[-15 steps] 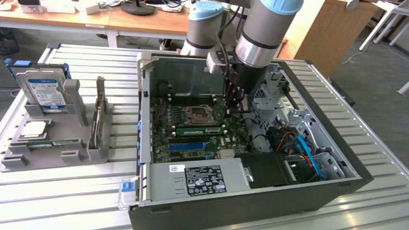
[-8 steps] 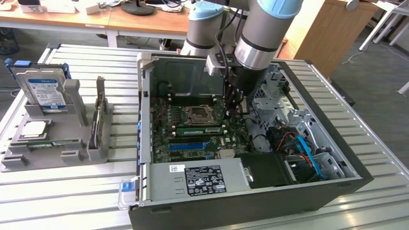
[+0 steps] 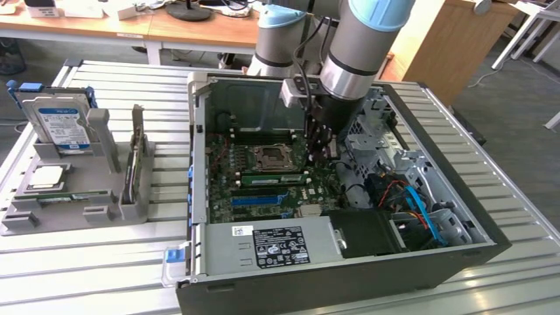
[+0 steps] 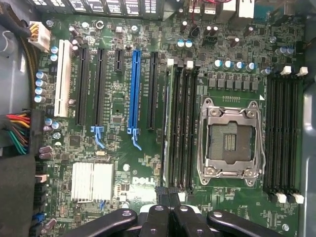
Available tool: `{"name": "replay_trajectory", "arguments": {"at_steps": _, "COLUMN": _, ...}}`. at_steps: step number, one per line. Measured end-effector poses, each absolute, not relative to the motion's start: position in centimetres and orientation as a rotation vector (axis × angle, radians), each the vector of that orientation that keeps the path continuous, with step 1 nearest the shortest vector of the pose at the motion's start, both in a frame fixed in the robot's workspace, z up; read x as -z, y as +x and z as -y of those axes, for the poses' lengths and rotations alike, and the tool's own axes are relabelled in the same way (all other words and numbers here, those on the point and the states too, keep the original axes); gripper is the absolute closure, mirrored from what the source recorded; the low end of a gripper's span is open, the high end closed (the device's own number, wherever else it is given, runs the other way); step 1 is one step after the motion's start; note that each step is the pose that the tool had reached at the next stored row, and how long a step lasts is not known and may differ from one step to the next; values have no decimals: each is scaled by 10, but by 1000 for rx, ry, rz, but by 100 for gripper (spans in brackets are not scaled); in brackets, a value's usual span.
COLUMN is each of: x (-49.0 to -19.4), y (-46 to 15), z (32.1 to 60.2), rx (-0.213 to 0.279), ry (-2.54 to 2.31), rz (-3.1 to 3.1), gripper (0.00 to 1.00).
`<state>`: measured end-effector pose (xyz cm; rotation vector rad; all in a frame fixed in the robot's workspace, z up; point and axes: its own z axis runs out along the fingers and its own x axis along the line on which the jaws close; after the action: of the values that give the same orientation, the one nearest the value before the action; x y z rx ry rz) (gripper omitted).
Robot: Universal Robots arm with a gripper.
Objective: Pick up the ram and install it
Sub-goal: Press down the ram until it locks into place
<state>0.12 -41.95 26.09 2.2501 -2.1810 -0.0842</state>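
The fingers are seen pressed together above the motherboard, directly over the slot bank beside the CPU socket. The ram is found standing edge-on in that bank, its long axis running straight away from the fingers.

From the exterior view I get even, bright daylight across the slatted table, with soft glare on the metal slats and only faint shadows, while the inside of the computer case falls darker under the arm. My wrist view is evenly lit and fairly sharp on the motherboard, with mild glare on the silver heatsink and CPU socket. The black claw sits close, dark and slightly soft, and the case wall at the picture's edges dims into shadow.
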Motion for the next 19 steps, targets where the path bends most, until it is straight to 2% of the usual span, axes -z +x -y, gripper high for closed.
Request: {"name": "replay_trajectory", "arguments": {"at_steps": 19, "x": -248, "y": 1, "z": 419, "rx": 84, "ry": 2250, "rz": 2181, "gripper": 89}}
